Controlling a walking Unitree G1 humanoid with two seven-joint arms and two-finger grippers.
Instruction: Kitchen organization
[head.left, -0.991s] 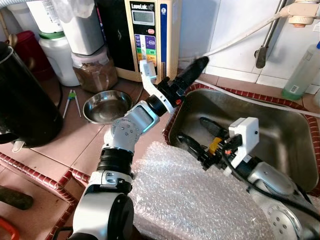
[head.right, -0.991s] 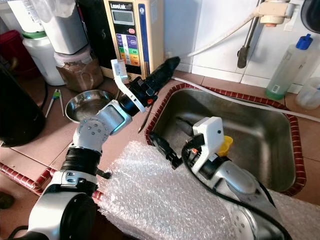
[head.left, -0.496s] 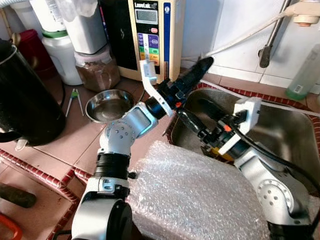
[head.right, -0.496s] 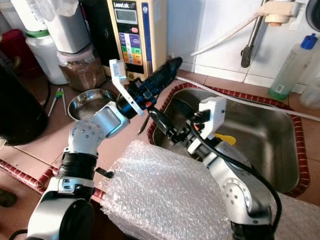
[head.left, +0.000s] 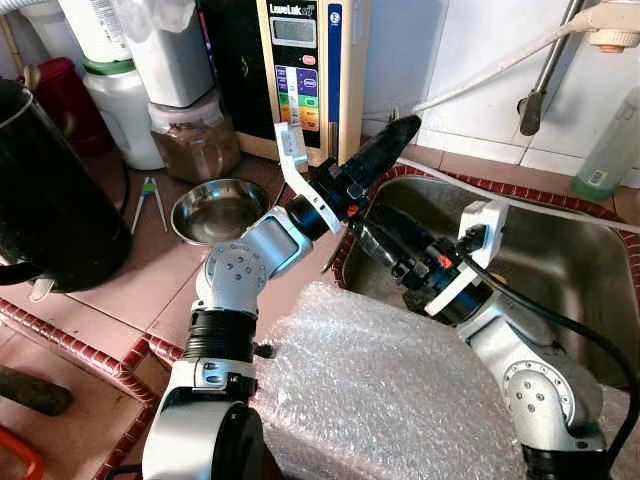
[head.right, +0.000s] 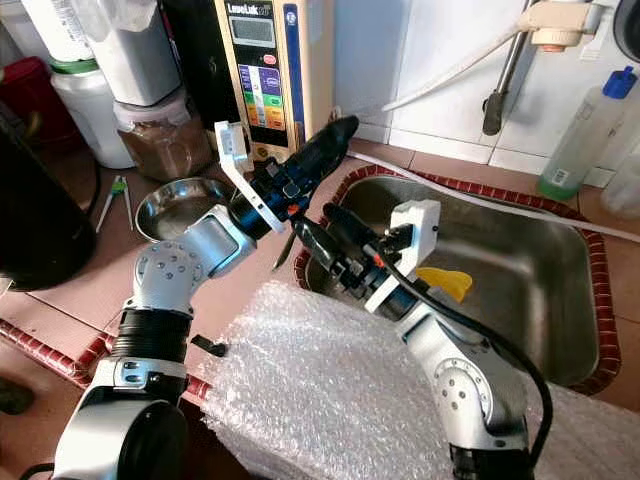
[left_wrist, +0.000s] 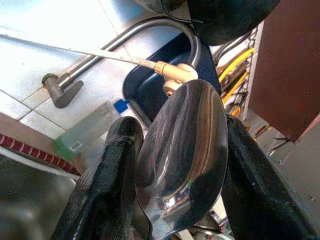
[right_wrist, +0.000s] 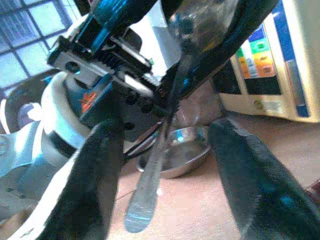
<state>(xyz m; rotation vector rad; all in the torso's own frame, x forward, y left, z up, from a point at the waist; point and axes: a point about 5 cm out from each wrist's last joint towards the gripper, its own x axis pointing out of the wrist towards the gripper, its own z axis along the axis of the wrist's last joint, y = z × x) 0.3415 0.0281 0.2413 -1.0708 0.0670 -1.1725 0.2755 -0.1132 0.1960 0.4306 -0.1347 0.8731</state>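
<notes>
A: Where was the shiny steel spoon (left_wrist: 182, 155)?

B: Its bowl sat clamped between the two black fingers of the left gripper (head.left: 385, 152), above the counter at the sink's left rim. The handle (right_wrist: 150, 192) hung out behind the fingers, down toward seven o'clock.

A: So the long axis?

B: Slanted, bowl up toward one o'clock, handle low, its tip free in the air above the tiled counter (head.left: 150, 275).

A: And the right gripper (head.left: 385, 240)?

B: Just below the left one, reaching in from four o'clock. Its fingers stood wide apart on either side of the handle, holding nothing. I judged it a handover: the handle was left free so the other gripper could take it.

A: Around them?

B: The stainless sink (head.right: 520, 260) lay at three o'clock with a yellow object (head.right: 445, 283) inside. A small steel bowl (head.left: 215, 210) rested at nine o'clock, a beige water-filter unit (head.left: 305, 70) at twelve, and a bubble-wrap sheet (head.left: 380, 390) at six.
</notes>
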